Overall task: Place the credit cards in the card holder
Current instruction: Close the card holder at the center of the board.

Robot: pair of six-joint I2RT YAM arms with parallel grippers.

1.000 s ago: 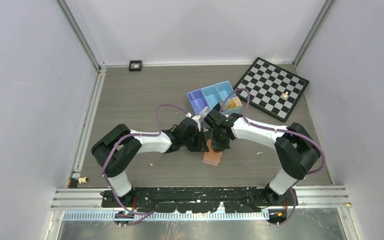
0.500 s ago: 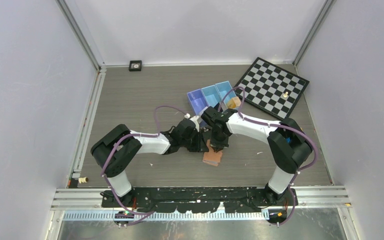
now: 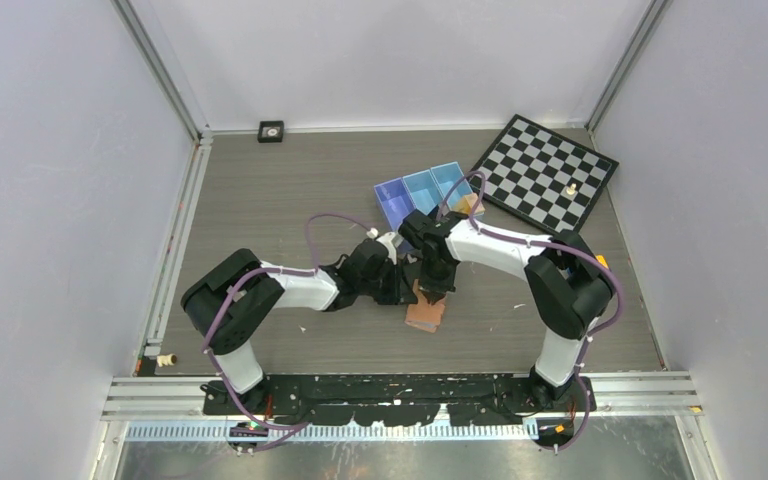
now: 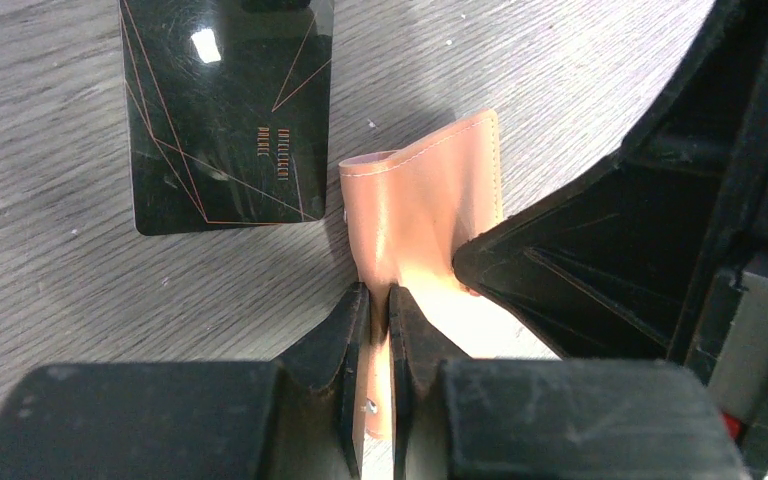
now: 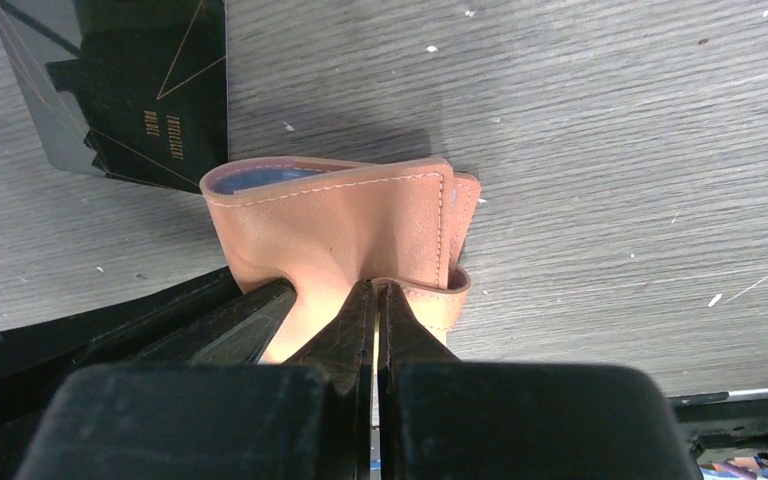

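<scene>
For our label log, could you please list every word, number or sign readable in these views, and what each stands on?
On the black card: two short rows of copper print, too small and blurred to read.
On the card holder: no text shows.
On the blue bin and the chessboard: no text shows.

Lab test cell, white panels, aluminium rails
</scene>
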